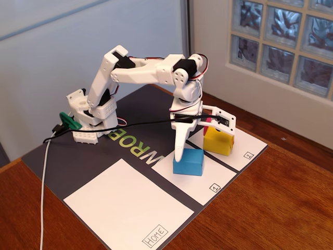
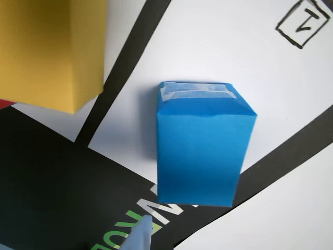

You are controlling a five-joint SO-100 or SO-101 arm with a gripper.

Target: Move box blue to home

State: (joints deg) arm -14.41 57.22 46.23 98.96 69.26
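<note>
Three boxes are sitting on the mat, and the step in hand looks like the approach to the grasp, nothing lifted yet. Nearest in the fixed view, the Home square is lying bare, with open room all the way from the blue box, which is standing in the square marked 1. Farther back, the gripper is hovering over it with the jaws apart, one white finger reaching down at its left edge, though whether it is touching is hard to tell. Next, closing squarely calls for avoiding the yellow box just beside. Bench edges are lying well clear.
</note>
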